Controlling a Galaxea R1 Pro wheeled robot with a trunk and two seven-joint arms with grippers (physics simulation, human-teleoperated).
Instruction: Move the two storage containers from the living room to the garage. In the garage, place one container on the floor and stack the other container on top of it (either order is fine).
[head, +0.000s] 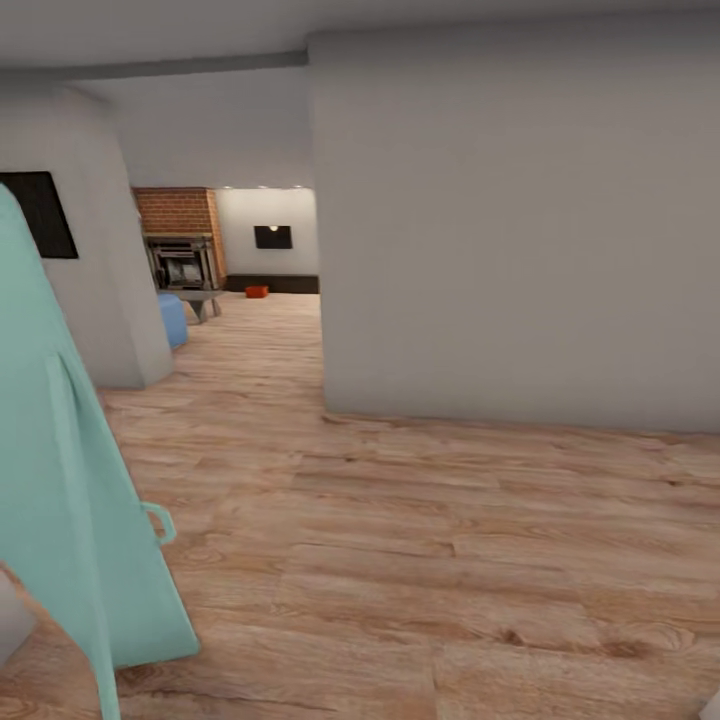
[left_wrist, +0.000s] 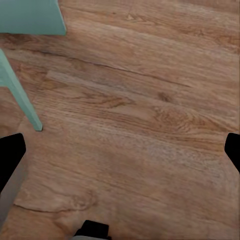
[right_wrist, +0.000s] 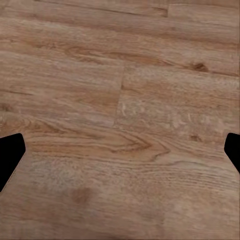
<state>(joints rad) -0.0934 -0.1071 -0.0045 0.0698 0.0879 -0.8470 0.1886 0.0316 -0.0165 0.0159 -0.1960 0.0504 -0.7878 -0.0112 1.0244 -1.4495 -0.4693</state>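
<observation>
Lying far ahead of both grippers: one storage container (head: 257, 291), on living-room planks; left gripper (left_wrist: 120, 150) and right gripper (right_wrist: 120, 150) spread wide, empty.

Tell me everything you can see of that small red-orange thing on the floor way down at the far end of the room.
The small red-orange storage container looks like a low, boxy bin. It sits on the light wood-plank floor at the room's far end, in front of the dark low cabinet and below the wall-mounted TV, right of the red-brick fireplace. Nothing else appears to touch it. It is too far off to make out walls, ribbing or contents.
</observation>
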